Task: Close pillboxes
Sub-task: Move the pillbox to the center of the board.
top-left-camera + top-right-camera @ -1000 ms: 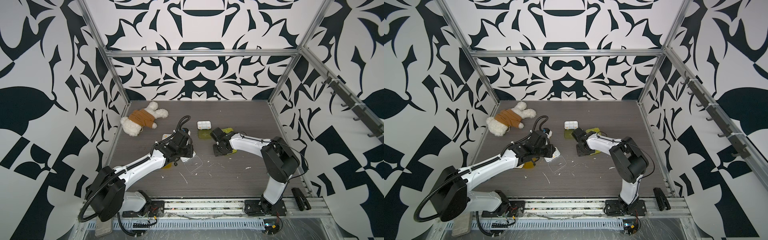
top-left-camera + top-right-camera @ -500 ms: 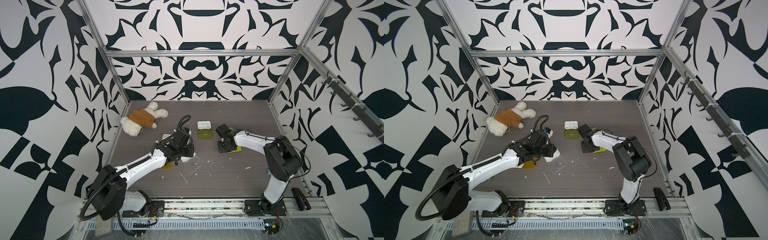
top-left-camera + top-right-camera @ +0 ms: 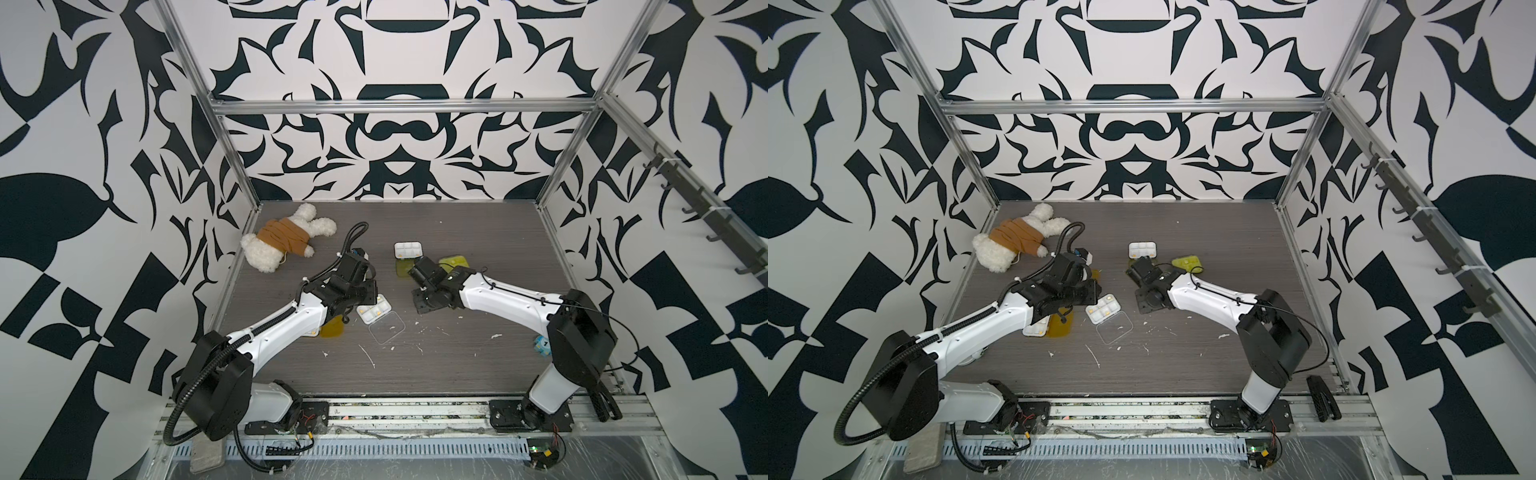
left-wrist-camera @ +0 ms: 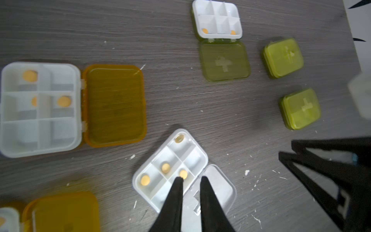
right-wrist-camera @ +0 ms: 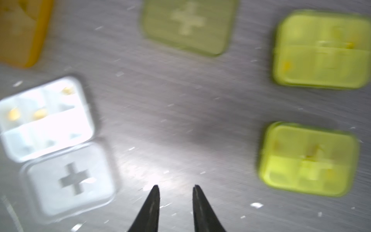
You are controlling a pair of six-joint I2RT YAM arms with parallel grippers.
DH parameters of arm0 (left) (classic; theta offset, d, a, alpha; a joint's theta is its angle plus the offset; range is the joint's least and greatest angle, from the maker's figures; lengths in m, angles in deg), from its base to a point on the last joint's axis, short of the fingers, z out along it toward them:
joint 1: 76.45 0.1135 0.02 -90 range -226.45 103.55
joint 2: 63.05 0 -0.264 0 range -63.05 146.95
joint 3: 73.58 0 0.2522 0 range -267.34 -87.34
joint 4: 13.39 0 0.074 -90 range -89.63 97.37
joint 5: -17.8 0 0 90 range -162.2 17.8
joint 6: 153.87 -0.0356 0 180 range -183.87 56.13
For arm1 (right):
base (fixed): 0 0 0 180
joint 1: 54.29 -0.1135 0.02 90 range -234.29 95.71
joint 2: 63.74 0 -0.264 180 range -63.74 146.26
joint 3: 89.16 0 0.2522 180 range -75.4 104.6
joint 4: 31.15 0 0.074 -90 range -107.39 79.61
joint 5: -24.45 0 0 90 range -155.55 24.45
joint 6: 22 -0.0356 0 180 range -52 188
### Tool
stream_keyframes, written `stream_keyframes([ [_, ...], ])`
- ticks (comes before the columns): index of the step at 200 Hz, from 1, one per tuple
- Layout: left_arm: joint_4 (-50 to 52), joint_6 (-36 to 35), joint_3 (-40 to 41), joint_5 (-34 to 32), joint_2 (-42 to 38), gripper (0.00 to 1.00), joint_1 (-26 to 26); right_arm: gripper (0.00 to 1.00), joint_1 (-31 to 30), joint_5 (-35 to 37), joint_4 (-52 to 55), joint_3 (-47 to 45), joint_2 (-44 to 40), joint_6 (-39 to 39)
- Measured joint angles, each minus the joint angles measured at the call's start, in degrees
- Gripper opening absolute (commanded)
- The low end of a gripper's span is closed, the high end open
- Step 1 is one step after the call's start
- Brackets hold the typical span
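Observation:
Under my left gripper [image 4: 191, 178] lies the clear pillbox, white tray [image 4: 170, 168] with pills and lid [image 4: 216, 192] flat open. The jaws stand a little apart over its hinge, holding nothing. An amber pillbox [image 4: 40, 108] lies open beside it, lid [image 4: 114, 105] flat. A second amber lid [image 4: 60, 213] shows at the frame edge. One yellow-green pillbox [image 4: 217, 19] is open with its lid [image 4: 224, 60] flat. Two yellow-green pillboxes [image 5: 321, 50] [image 5: 307, 158] are closed. My right gripper [image 5: 175, 186] hangs open and empty over bare table between the clear and green ones, and shows in a top view [image 3: 428, 305].
A plush bear [image 3: 286, 237] lies at the back left. A small blue toy [image 3: 541, 344] sits behind the right arm's elbow. White scraps [image 3: 368, 355] are scattered over the dark wooden table. Patterned walls close in three sides.
My right gripper has opened and drawn back from the yellow-green pillbox toward the middle of the table. The left arm has barely moved, and its jaws have parted slightly.

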Motion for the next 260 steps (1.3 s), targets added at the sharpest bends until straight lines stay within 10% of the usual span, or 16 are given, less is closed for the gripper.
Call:
stream_keyframes([
  [87, 3.48, 1.95, 3.74, -1.68, -9.18, 0.74, 2.32, 0.48, -10.29, 5.46, 0.55, 8.48, 12.07, -4.48],
  [260, 3.63, 2.75, 5.99, -2.08, -11.28, 0.78, 2.49, 0.45, -9.05, 6.12, 0.63, 3.91, 12.9, -4.09],
])
